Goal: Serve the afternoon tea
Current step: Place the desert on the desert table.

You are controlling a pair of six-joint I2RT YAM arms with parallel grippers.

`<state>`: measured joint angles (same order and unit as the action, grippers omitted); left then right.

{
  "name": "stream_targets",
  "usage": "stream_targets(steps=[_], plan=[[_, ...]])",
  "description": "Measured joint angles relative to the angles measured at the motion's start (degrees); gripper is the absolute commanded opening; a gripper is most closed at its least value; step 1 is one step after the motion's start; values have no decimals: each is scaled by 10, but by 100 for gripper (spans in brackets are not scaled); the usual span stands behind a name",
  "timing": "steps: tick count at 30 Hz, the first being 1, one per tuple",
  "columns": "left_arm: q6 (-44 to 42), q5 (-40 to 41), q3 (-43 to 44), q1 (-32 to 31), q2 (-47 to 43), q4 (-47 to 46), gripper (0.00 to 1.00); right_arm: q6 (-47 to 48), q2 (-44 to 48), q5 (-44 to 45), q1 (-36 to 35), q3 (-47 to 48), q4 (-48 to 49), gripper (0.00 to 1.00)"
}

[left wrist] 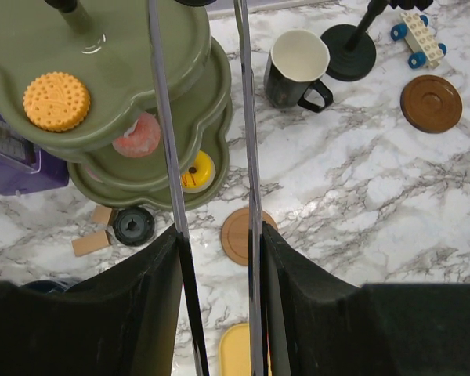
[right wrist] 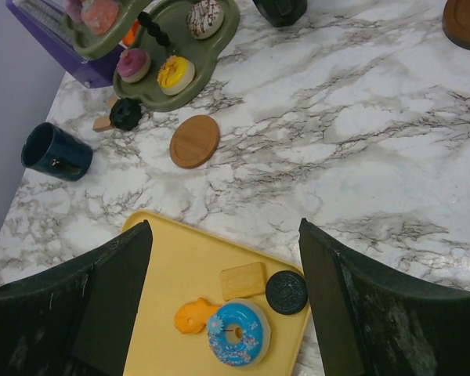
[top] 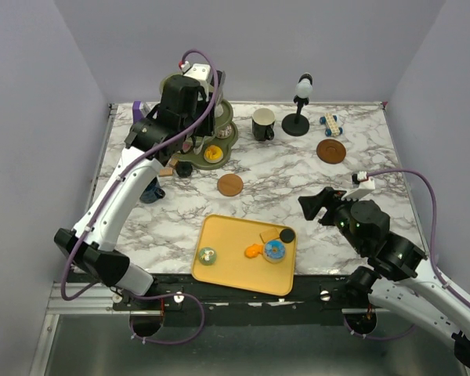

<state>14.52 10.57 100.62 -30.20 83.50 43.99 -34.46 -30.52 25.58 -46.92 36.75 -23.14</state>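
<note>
Standing at the far left of the table, the olive-green three-tier stand is carrying part of the afternoon tea: an orange biscuit, a pink doughnut and a yellow cupcake are sitting on its tiers. Right above the stand, the left tool is hanging with its fingers pressing on what look like metal tongs, whose tips are lying out of view. Just beside the stand's foot a black cookie is lying on the marble, and one round brown coaster is resting near it. The black cream-lined mug is standing to the stand's right, the dark-blue mug to its near left, neither on a coaster. Well nearer the arms than the stand, the yellow tray is holding a blue doughnut, a square biscuit and more, with the right tool hovering beside it, jaws wide apart and empty. The tongs are running close past the tier rims, so a sideways swing could be knocking treats off or rocking the stand; the tray pieces are touching, so a wide grab could be shoving neighbours. No brand, label or writing is showing legibly.
</note>
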Motion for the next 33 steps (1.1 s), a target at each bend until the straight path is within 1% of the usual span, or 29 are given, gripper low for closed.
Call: stream_targets(steps=[7, 16, 26, 29, 33], plan=[[-10, -7, 57, 28, 58, 14, 40, 0, 1, 0, 0, -1, 0, 83], [-25, -6, 52, 40, 71, 24, 40, 0, -1, 0, 0, -2, 1, 83], [-28, -7, 19, 53, 84, 23, 40, 0, -5, 0, 0, -2, 3, 83], [-28, -9, 16, 54, 86, 22, 44, 0, -6, 0, 0, -2, 3, 83], [-28, -10, 16, 54, 86, 19, 54, 0, -6, 0, 0, -2, 3, 83]])
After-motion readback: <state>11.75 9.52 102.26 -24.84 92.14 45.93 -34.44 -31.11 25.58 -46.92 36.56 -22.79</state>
